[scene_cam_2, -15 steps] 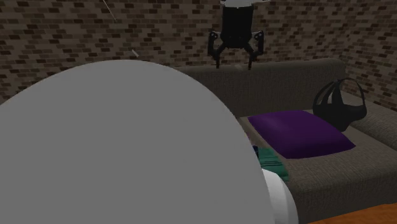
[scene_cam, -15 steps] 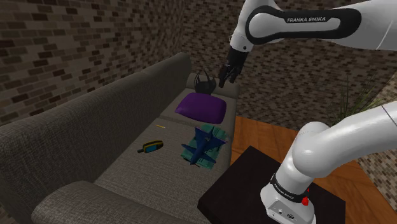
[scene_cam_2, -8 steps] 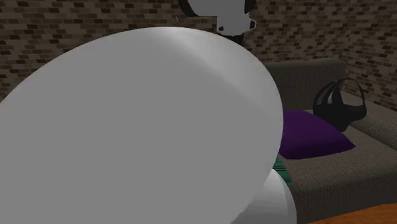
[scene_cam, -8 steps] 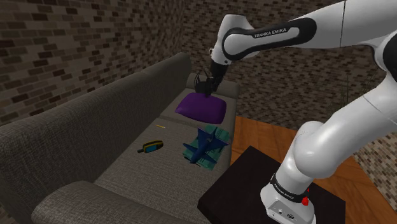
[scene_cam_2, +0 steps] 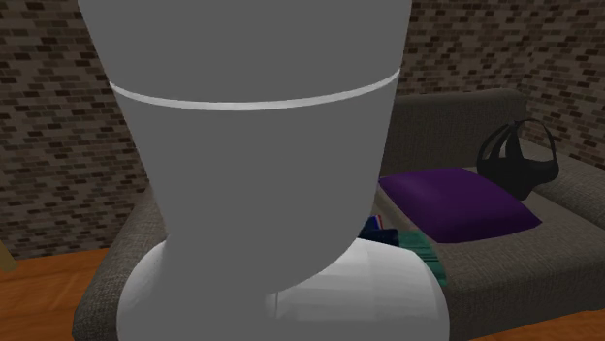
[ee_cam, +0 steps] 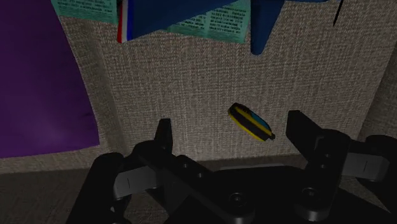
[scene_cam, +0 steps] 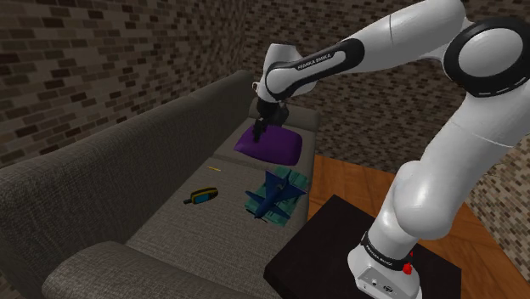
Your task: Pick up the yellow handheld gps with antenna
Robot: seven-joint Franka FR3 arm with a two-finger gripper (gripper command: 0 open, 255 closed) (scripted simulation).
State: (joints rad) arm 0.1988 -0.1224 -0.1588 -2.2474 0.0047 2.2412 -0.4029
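The arm (scene_cam_2: 257, 145) covered much of the second exterior view, cutting off the cushion (scene_cam_2: 456, 201). In the shoulder view the gripper (scene_cam: 258, 129) was small and dark over that cushion. Its fingers (ee_cam: 163, 135) stood wide apart, empty; the GPS (scene_cam: 202, 196) lay untouched on the sofa (scene_cam: 127, 170) seat, near the plane (scene_cam: 273, 194).

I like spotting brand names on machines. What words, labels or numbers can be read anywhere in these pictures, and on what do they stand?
"FRANKA EMIKA": on the white arm link, in the shoulder view.
Lettering on the dark band of the arm base: too small to read.
Printed lines on the teal sheet lying on the sofa: too small to read.
No numbers or signs can be read.
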